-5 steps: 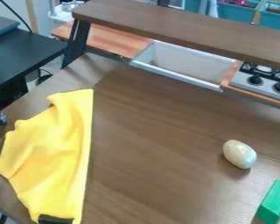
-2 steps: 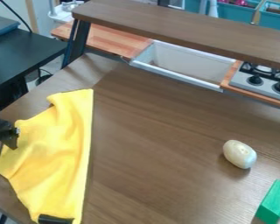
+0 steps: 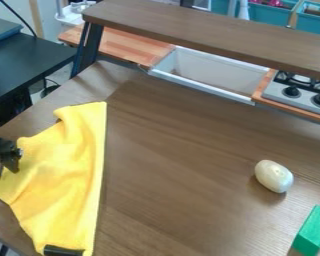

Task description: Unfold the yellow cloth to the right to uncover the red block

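Gripper [image 3: 12, 162]: hangs at the far left of the view, black, over or against the left edge of the yellow cloth [image 3: 62, 175]; contact too unclear to call; wide or narrow, cannot be told.
Cloth: lies on the left part of the brown tabletop [image 3: 169, 180], softly wrinkled, with a nearly straight right side and an uneven left side; narrows to a corner towards the bottom.
Dark patch [image 3: 64, 251]: sits at the cloth's bottom end.
Egg-shaped object [image 3: 273, 176]: rests on the right part of the tabletop, whitish and glossy, well apart from the cloth.
Green block [image 3: 313, 231]: lies in the lower right corner, below the egg-shaped object and apart from it.
Raised shelf [image 3: 209, 31]: runs across the top, brown, on a dark support [image 3: 86, 49] at left.
Sink [image 3: 213, 72]: stands beyond the tabletop, pale inside, between wooden surfaces.
Stove [image 3: 297, 90]: sits right of the sink, grey with black knobs.
Black table [image 3: 29, 62]: stands at upper left.
Teal bins [image 3: 273, 15]: line the upper right.
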Robot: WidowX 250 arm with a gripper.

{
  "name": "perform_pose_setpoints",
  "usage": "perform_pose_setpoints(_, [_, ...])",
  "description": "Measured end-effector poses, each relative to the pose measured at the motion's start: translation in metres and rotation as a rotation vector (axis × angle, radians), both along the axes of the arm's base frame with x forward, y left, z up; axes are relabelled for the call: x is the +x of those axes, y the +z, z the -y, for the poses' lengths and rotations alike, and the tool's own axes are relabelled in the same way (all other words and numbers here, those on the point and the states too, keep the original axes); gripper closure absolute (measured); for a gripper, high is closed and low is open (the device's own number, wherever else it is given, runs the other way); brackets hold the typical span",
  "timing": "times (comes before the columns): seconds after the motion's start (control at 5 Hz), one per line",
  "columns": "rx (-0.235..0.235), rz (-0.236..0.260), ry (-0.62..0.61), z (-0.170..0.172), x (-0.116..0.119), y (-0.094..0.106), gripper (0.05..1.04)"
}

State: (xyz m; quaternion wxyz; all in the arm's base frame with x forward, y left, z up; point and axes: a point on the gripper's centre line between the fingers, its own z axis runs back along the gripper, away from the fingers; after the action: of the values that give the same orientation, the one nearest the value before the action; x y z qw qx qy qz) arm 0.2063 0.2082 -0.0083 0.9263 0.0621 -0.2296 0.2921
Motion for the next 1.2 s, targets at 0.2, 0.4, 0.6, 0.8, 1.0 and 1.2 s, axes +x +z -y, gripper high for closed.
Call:
perform_pose_setpoints(0.2, [0.012,-0.010,0.005,-0.005,0.001,-0.002,0.083])
perform_pose_setpoints(0.4, [0.018,-0.010,0.011,-0.006,0.001,-0.002,0.083])
perform_pose_setpoints(0.6, [0.024,-0.021,0.013,-0.007,0.000,-0.005,0.083])
perform_pose_setpoints(0.8, [0.036,-0.036,0.006,-0.006,0.001,-0.011,0.104])
perform_pose_setpoints(1.0, [0.045,-0.050,0.001,-0.005,0.001,-0.015,0.231])
perform_pose_setpoints(1.2, [0.053,-0.056,-0.010,-0.001,0.004,-0.016,0.527])
